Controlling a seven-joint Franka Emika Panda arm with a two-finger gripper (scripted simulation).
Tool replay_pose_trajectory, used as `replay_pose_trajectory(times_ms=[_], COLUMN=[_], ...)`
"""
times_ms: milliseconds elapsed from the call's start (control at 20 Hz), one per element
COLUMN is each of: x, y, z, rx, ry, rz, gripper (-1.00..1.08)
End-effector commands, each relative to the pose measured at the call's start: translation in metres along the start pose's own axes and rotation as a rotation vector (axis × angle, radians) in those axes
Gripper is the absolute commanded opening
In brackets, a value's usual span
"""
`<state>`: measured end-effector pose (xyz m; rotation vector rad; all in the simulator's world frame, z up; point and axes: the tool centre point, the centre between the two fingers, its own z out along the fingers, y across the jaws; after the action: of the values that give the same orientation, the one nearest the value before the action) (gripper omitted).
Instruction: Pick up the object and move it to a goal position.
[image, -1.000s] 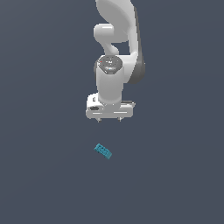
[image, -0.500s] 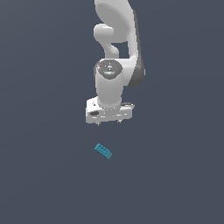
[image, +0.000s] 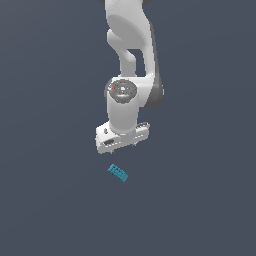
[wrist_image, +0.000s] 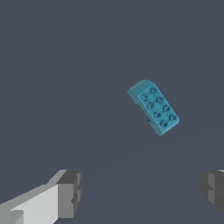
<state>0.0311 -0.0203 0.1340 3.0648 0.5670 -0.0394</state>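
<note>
We see gripper (image: 122, 145) hanging above grey floor (image: 50, 200), fingers (wrist_image: 70, 192) spread wide, nothing held. Block (image: 117, 172) lies flat on floor at roughly 6 o'clock from gripper in exterior view, clear gap between them, no contact. Block sits skewed, studded top up, long axis running 10-to-4 o'clock. Open floor all round block, no walls or edges near, free room on every side. Versus earlier frames: gripper lower and closer to block; block unmoved.
</note>
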Motion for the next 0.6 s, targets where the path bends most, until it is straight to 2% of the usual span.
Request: replay_pose_trajectory(times_ms=[0, 550], x=[0.006, 0.032], y=[0.005, 0.025], z=[0.006, 0.032], rx=[0.000, 0.004], ry=[0.002, 0.014], rz=[-0.066, -0.346], gripper=[1.00, 1.00])
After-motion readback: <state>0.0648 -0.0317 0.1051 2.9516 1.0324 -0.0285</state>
